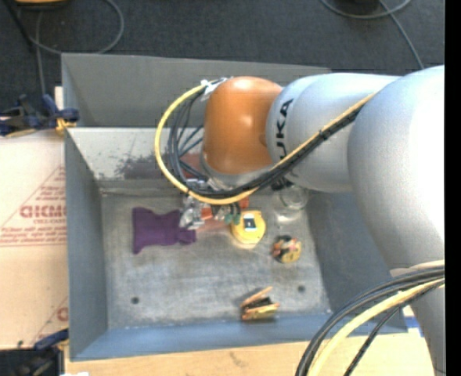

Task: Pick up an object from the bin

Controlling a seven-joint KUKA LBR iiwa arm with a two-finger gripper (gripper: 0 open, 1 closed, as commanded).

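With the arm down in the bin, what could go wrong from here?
The gripper is at the right edge of the purple cloth: a grasp there may catch only a fold and slip. The yellow round thing close beside it could get nudged or caught. The orange wrist cover hides the contact, so success is hard to confirm.

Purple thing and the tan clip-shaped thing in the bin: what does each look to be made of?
The purple thing looks like soft fabric, perhaps felt or fleece: it is matt and limp with an uneven outline. The clip looks like bare wood, tan and dull, though plastic cannot be ruled out.
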